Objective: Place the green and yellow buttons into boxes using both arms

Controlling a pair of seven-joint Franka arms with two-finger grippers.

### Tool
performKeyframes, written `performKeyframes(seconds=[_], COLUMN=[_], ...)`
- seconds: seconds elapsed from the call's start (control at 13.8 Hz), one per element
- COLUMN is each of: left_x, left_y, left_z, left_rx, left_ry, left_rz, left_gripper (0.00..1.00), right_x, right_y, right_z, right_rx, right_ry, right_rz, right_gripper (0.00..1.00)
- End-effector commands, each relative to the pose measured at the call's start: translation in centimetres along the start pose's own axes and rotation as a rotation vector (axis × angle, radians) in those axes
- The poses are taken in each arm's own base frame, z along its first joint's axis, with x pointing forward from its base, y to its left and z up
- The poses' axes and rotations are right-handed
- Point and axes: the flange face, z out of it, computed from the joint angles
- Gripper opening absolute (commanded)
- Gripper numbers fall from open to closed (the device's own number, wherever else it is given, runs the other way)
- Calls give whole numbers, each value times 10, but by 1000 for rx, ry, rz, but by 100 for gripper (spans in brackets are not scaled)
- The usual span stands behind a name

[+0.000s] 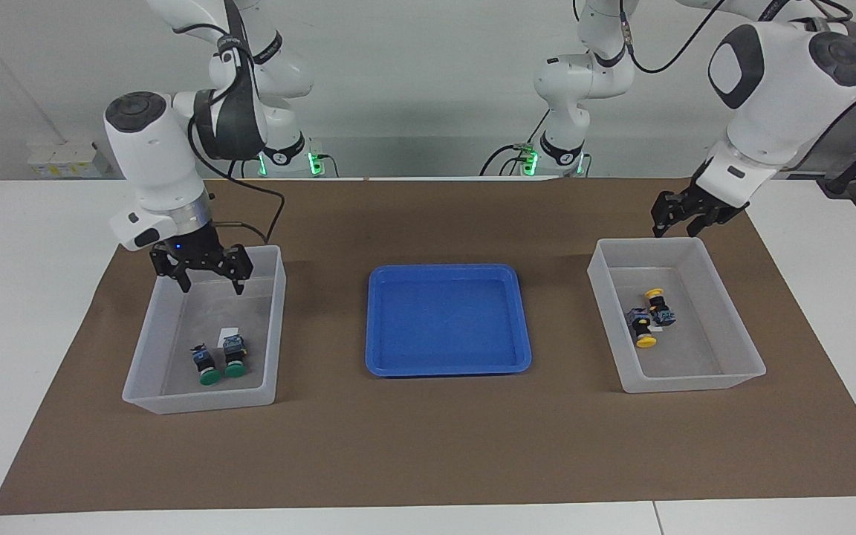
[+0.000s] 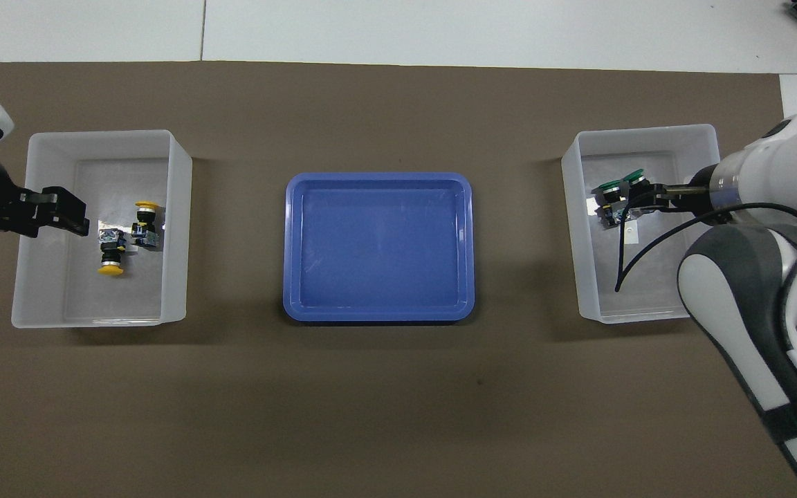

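Note:
Two green buttons (image 1: 221,367) lie side by side in the box (image 1: 198,401) at the right arm's end of the table; they also show in the overhead view (image 2: 621,183). My right gripper (image 1: 210,284) hangs open and empty over the middle of that box. Two yellow buttons (image 1: 651,318) lie in the other box (image 1: 695,383), also seen from overhead (image 2: 125,235). My left gripper (image 1: 675,229) is open and empty, raised over that box.
A shallow blue tray (image 1: 448,319) sits empty between the two boxes on the brown mat. From overhead the right arm (image 2: 751,277) and its black cable cover part of the green buttons' box (image 2: 647,135).

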Motion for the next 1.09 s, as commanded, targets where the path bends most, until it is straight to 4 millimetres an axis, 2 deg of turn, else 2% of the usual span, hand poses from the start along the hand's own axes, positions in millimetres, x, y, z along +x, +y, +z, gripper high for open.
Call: performKeyframes(seconds=[0.0,0.15,0.22,0.29,0.36,0.51,0.58,0.8,1.02], left_x=[-29,-44,-50,-54,-57,-68,-69,-61,-49], left_y=[-2,-5,-6,-6,-5,-4,-5,-5,-10], left_z=[-17,-21,-24,-25,-20,-9,-4,-14,-40], left_rx=[17,17,16,23,46,65,65,70,72], left_ry=[-26,-51,-54,-56,-68,-87,-86,-34,41], left_rz=[28,101,118,121,132,153,153,153,138], left_gripper=[67,67,67,67,67,67,68,79,86], right_x=[-25,-24,-25,-28,-30,-26,-22,-5,-4], right_y=[-8,-15,-22,-37,-48,-55,-61,-70,-67], right_z=[-31,-46,-48,-48,-49,-56,-59,-76,-80], right_rx=[25,26,25,28,28,22,16,-7,0], right_ry=[-46,-48,-61,-61,-64,-52,-59,-70,-66], right_rz=[33,39,28,22,31,18,6,-28,-11], right_gripper=[100,100,100,100,100,100,100,100,100])
